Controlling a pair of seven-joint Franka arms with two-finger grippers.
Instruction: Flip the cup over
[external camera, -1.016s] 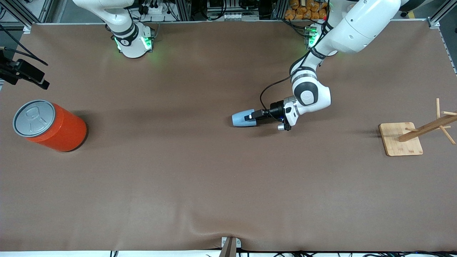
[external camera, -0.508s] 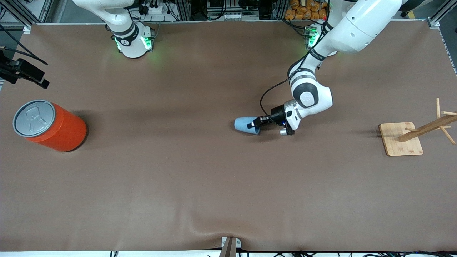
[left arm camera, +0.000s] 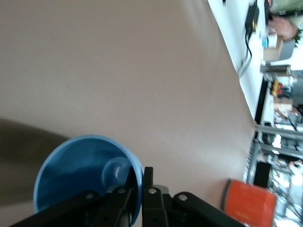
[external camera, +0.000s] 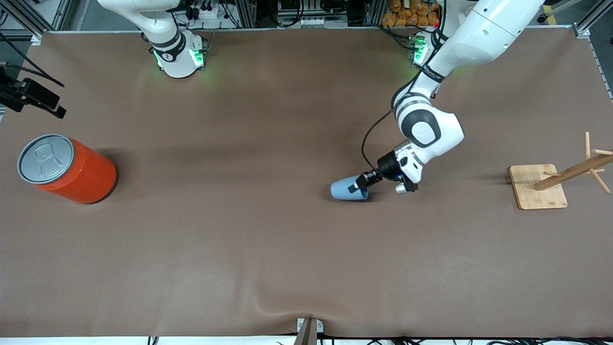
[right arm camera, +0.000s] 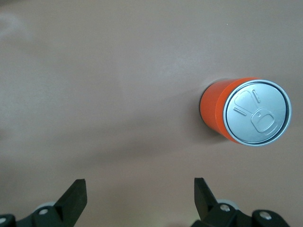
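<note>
The left end effector [external camera: 360, 186] pinches the rim of the cup [external camera: 346, 190], which hangs tilted over the middle of the table [external camera: 268, 239]. Such a thin rim grip may slip while turning. The right end effector [right arm camera: 139, 196] waits wide open above the orange can [right arm camera: 246, 111].

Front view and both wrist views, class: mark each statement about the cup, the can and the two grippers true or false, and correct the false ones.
1. The left gripper pinches the cup's rim. True.
2. The right gripper is shut on the can. False: it is open, above the table, holding nothing.
3. The can stands at the right arm's end of the table. True.
4. The cup is inside the can. False: it is far from it, toward the left arm's end.
5. The wooden rack lies flat. False: its base lies flat and its post rises at a slant.
</note>
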